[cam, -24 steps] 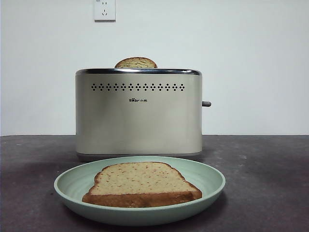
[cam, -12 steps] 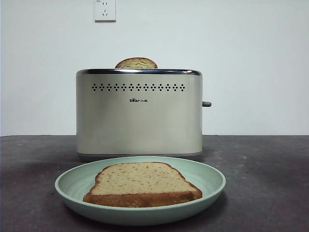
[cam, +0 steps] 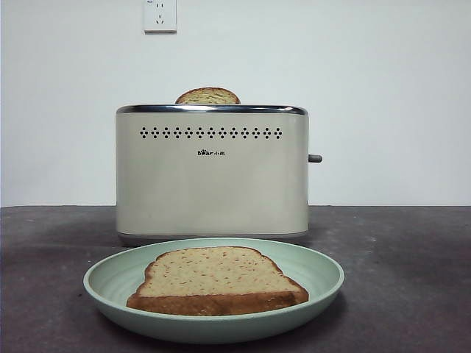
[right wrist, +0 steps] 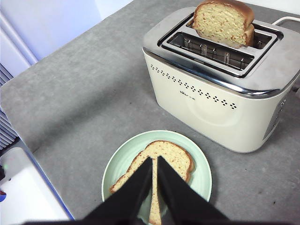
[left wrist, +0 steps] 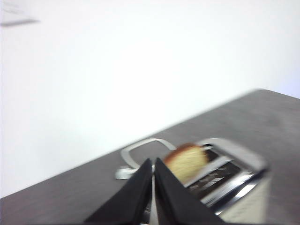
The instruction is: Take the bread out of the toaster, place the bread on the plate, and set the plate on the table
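The bread (cam: pixel 213 276) lies flat on the mint-green plate (cam: pixel 110 279), which rests on the table (cam: pixel 412 250) in front of the cream toaster (cam: pixel 212 184). The other slice (cam: pixel 207 96) stands in the toaster's rear slot; the front slot is empty. No gripper shows in the front view. In the right wrist view my right gripper (right wrist: pixel 154 159) hangs shut and empty above the plate (right wrist: pixel 201 173) and bread (right wrist: pixel 173 157), with the toaster (right wrist: pixel 220 112) beyond. In the blurred left wrist view my left gripper (left wrist: pixel 153 161) is shut and empty, high beside the toaster (left wrist: pixel 234 178).
A wall socket (cam: pixel 160 15) is on the white wall behind. The toaster's white cable (left wrist: pixel 145 145) loops on the table behind it. The table's edge and a white surface (right wrist: pixel 23 187) lie to one side of the plate.
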